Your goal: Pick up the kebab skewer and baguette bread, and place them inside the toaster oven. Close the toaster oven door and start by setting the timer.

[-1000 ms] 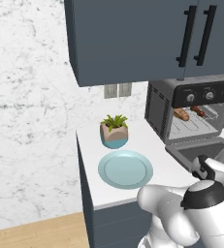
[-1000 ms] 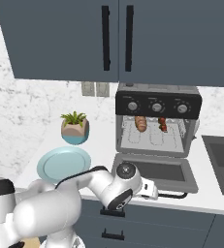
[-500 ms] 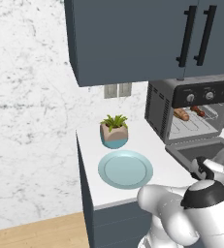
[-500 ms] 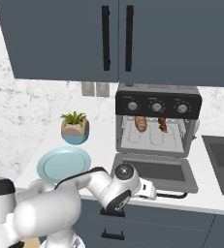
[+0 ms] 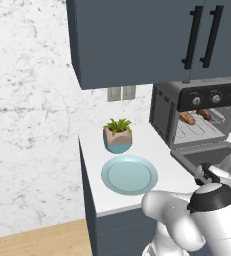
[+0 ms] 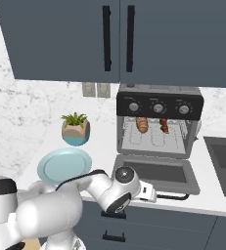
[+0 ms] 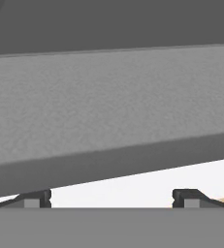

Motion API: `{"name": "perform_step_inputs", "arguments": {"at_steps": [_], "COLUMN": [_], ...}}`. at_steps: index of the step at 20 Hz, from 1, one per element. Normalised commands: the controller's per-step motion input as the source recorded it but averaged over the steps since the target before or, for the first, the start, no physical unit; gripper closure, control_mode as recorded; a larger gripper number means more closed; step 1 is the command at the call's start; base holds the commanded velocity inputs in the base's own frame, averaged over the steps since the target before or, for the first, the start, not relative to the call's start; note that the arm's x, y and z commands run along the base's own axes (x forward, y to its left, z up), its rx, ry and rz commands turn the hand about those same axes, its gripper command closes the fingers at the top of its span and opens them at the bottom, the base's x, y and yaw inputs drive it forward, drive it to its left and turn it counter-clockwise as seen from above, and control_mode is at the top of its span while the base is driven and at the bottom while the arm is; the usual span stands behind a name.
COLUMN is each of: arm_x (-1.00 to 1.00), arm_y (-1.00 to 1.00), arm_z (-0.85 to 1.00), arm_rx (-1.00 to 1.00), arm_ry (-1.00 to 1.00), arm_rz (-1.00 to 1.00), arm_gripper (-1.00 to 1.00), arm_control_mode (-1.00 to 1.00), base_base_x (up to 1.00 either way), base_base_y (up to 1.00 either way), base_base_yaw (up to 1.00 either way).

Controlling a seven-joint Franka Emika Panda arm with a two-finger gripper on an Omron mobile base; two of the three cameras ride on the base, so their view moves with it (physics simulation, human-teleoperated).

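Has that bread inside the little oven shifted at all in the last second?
No. The baguette bread lies on the left of the rack, under the left knob of the toaster oven, just as a second ago; the kebab skewer is to its right.

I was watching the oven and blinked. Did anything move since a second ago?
Hardly anything. The gripper stays low at the front edge of the toaster oven door, jaws wide, holding nothing. The door is still down, and the baguette bread and kebab skewer still sit inside the toaster oven.
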Motion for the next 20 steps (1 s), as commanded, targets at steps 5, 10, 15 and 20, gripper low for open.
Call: {"name": "perform_step_inputs", "arguments": {"at_steps": [5,10,15,20], "arm_x": [0.27,0.43,0.5,0.32], "arm_y": [0.04,0.0,0.03,0.2], "arm_z": [0.0,0.03,0.24,0.2], "arm_rx": [0.01,0.03,0.04,0.03], "arm_ry": [-0.05,-0.06,-0.06,-0.17], "arm_rz": [0.0,0.0,-0.01,-0.04], "arm_gripper": [-1.0,-1.0,-1.0,-1.0], "arm_control_mode": [-1.0,-1.0,-1.0,-1.0], "base_base_x": [0.0,0.0,0.0,0.0], "base_base_y": [0.0,0.0,0.0,0.0], "base_base_yaw": [0.0,0.0,0.0,0.0]}}
